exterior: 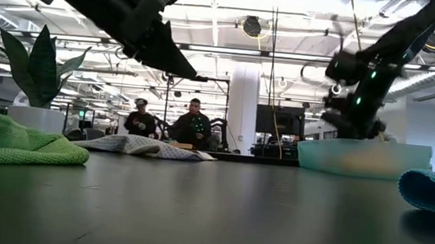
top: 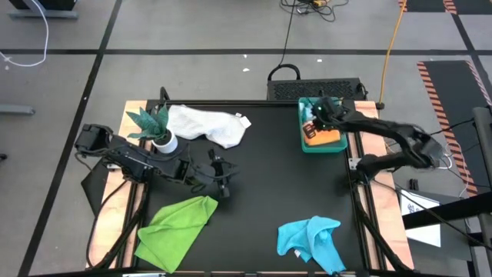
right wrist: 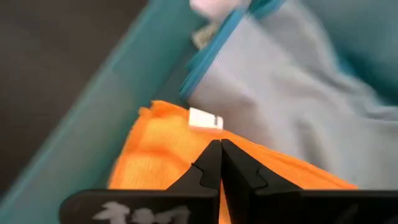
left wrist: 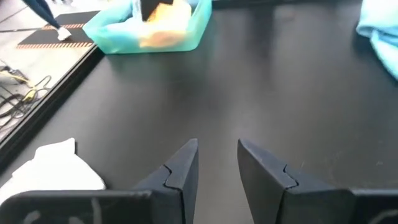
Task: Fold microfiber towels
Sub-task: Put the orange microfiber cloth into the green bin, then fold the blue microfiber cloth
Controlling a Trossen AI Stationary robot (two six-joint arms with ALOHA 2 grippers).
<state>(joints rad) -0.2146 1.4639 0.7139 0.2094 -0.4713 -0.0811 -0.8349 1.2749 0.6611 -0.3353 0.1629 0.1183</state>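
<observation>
While the left end effector (left wrist: 217,165) hovers spread above the desk (top: 261,177), the right end effector (right wrist: 220,163), pressed together, meets the orange towel (right wrist: 155,162) beneath it in the tray (right wrist: 81,143).

right gripper (right wrist: 220,163) fingers pressed together; left gripper (left wrist: 217,163) parted.

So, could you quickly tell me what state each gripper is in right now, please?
Left gripper: open, empty, above the bare table.
Right gripper: shut, down in the teal tray, fingertips against the orange towel; no grip visible.
</observation>
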